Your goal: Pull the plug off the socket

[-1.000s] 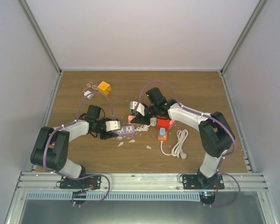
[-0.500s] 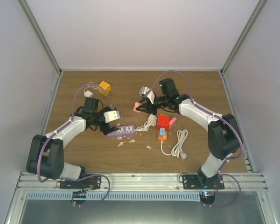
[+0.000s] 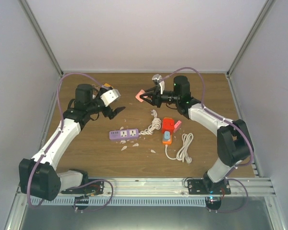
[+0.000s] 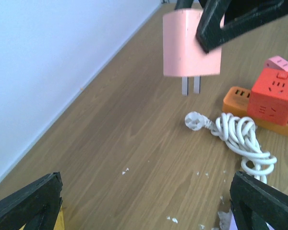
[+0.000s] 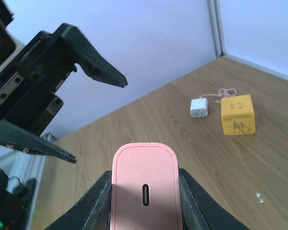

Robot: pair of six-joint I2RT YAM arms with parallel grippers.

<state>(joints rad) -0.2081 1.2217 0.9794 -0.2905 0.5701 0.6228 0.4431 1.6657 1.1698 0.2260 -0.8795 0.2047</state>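
Now my right hand (image 3: pixel 146 97) is clamping the pink plug (image 4: pixel 189 45) aloft, prongs (image 4: pixel 190 85) bare in the left wrist view; overhead, my left hand (image 3: pixel 116 111), gaping, is lifting away from the purple socket strip (image 3: pixel 124 134) on the counter (image 3: pixel 86 153).

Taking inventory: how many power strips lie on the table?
2: the purple strip left of centre; the orange strip right of it, by the red cube. More may be hidden.

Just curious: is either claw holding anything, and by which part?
The right claw grips the pink plug by its two side faces, prongs free. The left claw is open, empty.
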